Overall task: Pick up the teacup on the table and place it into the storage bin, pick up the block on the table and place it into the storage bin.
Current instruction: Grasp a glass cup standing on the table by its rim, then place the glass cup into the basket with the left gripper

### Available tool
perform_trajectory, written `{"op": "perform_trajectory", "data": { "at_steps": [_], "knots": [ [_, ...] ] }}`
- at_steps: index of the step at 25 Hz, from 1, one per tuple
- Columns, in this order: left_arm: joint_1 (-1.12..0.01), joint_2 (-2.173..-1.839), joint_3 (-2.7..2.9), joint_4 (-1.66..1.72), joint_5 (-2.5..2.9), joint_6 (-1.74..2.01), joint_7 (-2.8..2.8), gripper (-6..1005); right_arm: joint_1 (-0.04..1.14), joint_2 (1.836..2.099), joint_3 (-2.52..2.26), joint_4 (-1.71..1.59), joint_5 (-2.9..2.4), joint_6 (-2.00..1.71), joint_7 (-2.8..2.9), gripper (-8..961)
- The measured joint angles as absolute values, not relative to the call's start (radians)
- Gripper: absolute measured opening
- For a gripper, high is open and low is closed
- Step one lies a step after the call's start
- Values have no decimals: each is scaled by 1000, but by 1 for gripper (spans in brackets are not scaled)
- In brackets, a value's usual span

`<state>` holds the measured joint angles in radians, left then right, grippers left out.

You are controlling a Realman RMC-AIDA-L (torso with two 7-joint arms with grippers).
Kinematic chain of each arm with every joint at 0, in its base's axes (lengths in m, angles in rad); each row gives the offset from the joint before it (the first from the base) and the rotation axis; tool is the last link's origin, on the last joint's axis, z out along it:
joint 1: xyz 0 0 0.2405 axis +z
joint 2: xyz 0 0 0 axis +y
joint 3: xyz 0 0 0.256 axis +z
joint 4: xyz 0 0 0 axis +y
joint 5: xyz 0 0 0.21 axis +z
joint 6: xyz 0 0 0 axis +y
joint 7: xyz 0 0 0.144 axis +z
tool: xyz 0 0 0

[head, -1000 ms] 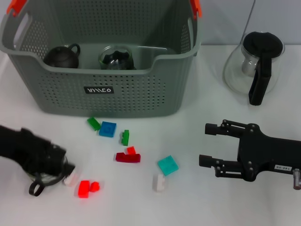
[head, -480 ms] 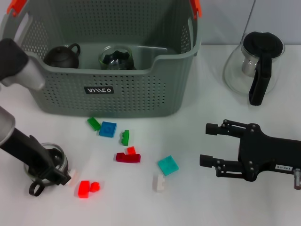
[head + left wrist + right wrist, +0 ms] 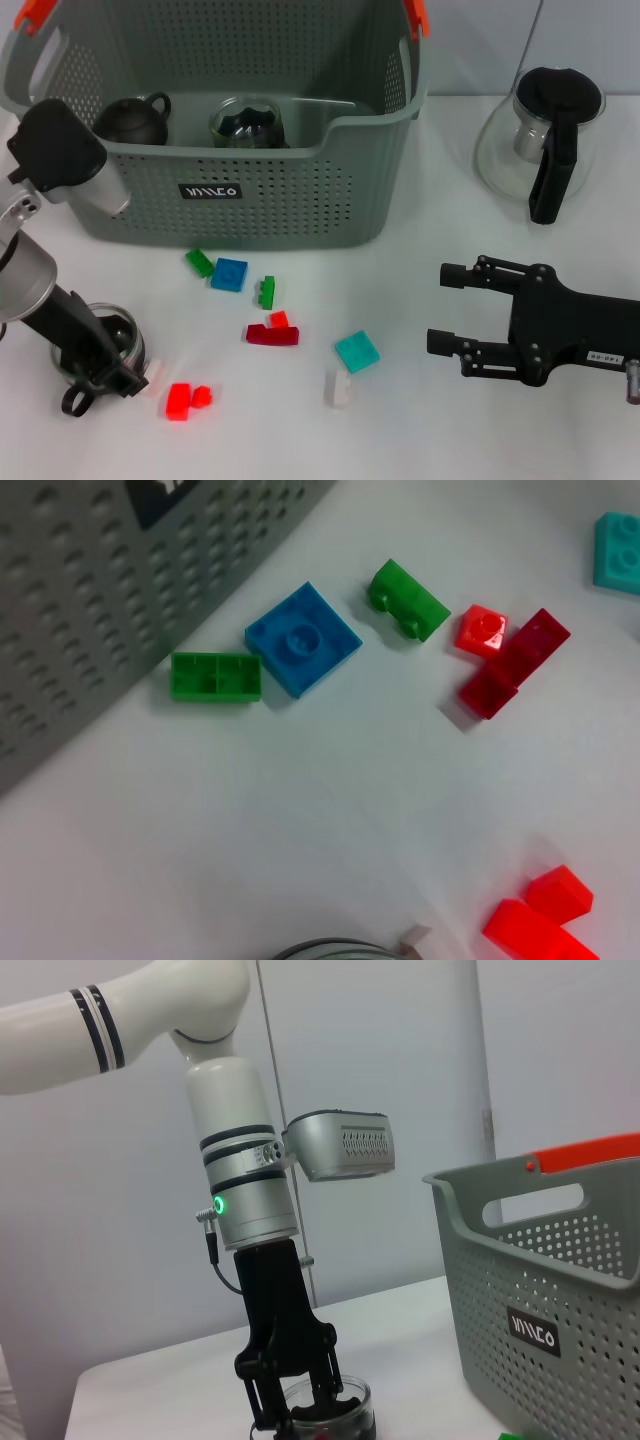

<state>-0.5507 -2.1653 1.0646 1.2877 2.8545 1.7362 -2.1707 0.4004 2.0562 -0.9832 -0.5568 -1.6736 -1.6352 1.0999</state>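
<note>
A clear glass teacup (image 3: 100,343) with a dark handle stands on the white table at the front left; it also shows in the right wrist view (image 3: 335,1410). My left gripper (image 3: 112,368) comes down on it, open, with its fingers (image 3: 262,1405) astride the near rim. Loose blocks lie in the middle: green (image 3: 199,262), blue (image 3: 229,274), dark red (image 3: 272,334), teal (image 3: 357,352), white (image 3: 339,388) and red (image 3: 186,398). The grey storage bin (image 3: 250,205) stands behind them. My right gripper (image 3: 440,307) is open and empty at the right.
The bin holds a dark teapot (image 3: 133,120) and a glass pot (image 3: 248,122). A glass carafe with a black handle (image 3: 545,140) stands at the back right. A small white block (image 3: 155,378) lies right beside the teacup. The left wrist view shows the bin wall (image 3: 80,600).
My left arm has swung up from a low, blurred pose to stand steeply over the teacup. The teacup and the blocks have not moved. The right arm is still.
</note>
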Motion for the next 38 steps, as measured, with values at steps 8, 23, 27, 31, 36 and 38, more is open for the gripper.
{"op": "perform_trajectory", "data": {
  "at_steps": [8, 23, 27, 31, 36, 38],
  "knots": [
    [-543, -2161, 1087, 1270, 2855, 1710, -2184, 472, 399, 2054, -983, -557, -1674, -1635, 1100, 821],
    [-543, -2142, 1008, 1354, 2831, 1797, -2157, 41, 398, 2048, -983, -557, -1669, -1642, 1100, 821],
    [-578, -2124, 828, 1362, 2741, 1907, -2063, 41, 397, 2047, -983, -557, -1668, -1642, 1100, 821],
    [-621, -2059, 641, 1218, 2537, 2028, -1961, 41, 398, 2048, -983, -557, -1668, -1642, 1100, 821],
    [-629, -1994, 592, 1012, 2202, 2068, -1900, 40, 403, 2049, -983, -557, -1670, -1641, 1100, 821],
    [-630, -1994, 583, 1000, 2082, 2068, -1913, 40, 406, 2049, -982, -557, -1671, -1639, 1105, 821]
  ]
}}
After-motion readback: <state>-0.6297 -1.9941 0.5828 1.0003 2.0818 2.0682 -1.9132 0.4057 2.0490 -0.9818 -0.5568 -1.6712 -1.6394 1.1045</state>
